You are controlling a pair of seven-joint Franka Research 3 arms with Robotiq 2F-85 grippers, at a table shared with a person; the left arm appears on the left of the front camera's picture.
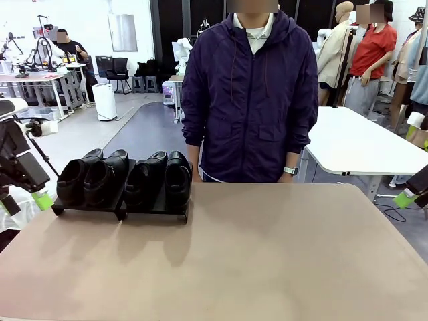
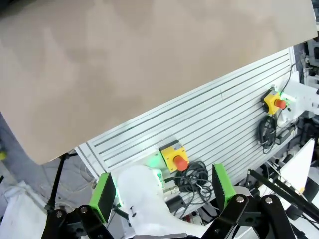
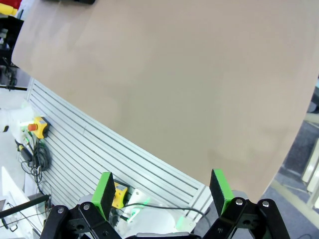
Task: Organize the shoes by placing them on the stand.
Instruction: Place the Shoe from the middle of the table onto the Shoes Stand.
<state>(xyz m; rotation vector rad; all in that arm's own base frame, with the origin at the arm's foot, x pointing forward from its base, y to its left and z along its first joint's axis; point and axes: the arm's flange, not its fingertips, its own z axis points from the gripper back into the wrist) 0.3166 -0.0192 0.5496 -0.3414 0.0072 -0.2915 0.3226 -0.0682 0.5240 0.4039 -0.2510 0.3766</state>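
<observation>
Several black glossy shoes (image 1: 124, 177) sit side by side on the low black stand (image 1: 155, 210) at the table's far left, toes away from me. My left gripper (image 1: 37, 199) hangs off the table's left edge beside the stand, apart from it. In the left wrist view the left gripper (image 2: 164, 191) is open with nothing between its green pads. My right gripper (image 1: 406, 198) rests off the table's right edge. In the right wrist view the right gripper (image 3: 163, 191) is open and empty above the table's near edge.
A person in a dark purple jacket (image 1: 251, 93) stands at the far side of the tan table (image 1: 267, 261), arms down. Below the table edge lie slatted aluminium rails (image 2: 224, 124) with yellow emergency-stop boxes (image 2: 174, 157) and cables.
</observation>
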